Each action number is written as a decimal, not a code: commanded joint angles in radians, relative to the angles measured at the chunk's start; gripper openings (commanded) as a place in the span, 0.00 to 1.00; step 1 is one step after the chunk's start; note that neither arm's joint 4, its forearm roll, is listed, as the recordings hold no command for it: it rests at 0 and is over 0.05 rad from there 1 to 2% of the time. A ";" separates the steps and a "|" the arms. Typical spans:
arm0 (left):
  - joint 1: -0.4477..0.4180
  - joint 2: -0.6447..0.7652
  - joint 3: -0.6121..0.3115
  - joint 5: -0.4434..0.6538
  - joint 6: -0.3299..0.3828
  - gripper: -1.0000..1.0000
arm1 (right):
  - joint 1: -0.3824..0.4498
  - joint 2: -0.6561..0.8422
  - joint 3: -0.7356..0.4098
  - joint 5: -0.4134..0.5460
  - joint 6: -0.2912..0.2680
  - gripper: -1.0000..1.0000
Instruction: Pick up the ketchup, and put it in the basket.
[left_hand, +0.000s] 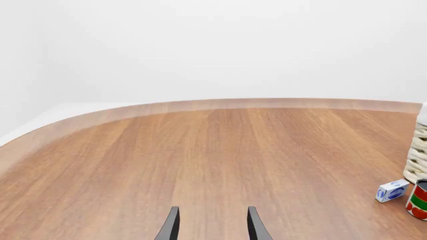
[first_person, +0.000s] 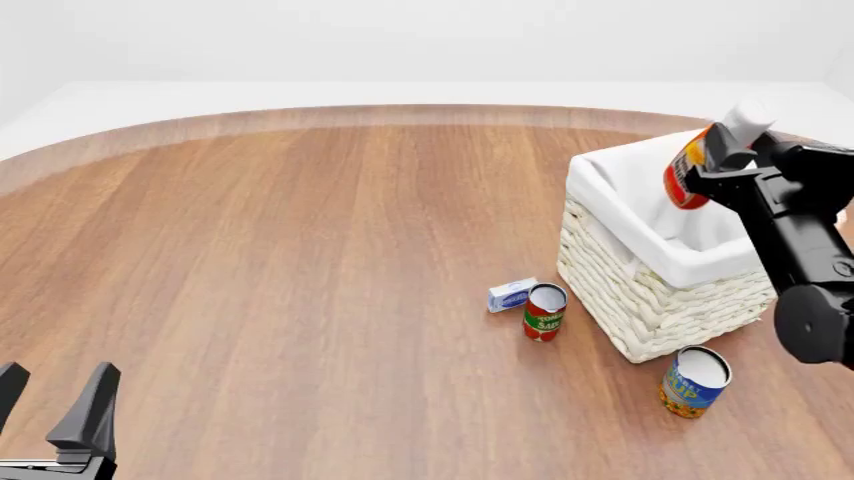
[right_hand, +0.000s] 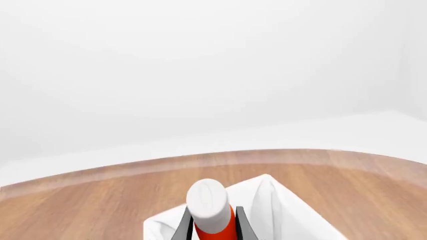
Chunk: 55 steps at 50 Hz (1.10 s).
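Ketchup: a small red bottle with a white cap and a yellowish label (first_person: 693, 170), held tilted in the air over the basket's open top, cap pointing up and away from the camera; the label's print is too small to read.
Right gripper (first_person: 722, 166): its dark fingers are pinched on the bottle's sides just below the cap, as the right wrist view (right_hand: 212, 225) also shows.
Basket: a large square cream woven wicker basket with a white cloth liner folded over its rim (first_person: 627, 290), standing on the right side of the table; its floor is hidden behind the liner.
Left gripper (first_person: 51, 405): low at the near left corner, fingers spread apart, nothing between them.
Red-and-green can with a silver top (first_person: 543, 312): upright just left of the basket; yellow lettering, not readable.
Small white-and-blue box (first_person: 513, 295): lying beside that can, touching or nearly so.
Blue-and-yellow can (first_person: 694, 381): upright near the basket's front corner; writing illegible.
Table: round, brown wood grain (first_person: 294, 280).
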 joint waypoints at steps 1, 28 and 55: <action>0.000 0.000 0.000 0.000 0.000 1.00 | 0.002 0.060 -0.023 -0.010 0.007 0.00; 0.000 0.000 0.000 0.000 0.000 1.00 | 0.015 0.186 -0.077 -0.019 -0.029 0.00; 0.000 0.000 0.000 0.000 0.000 1.00 | -0.009 0.245 -0.111 -0.011 -0.048 0.00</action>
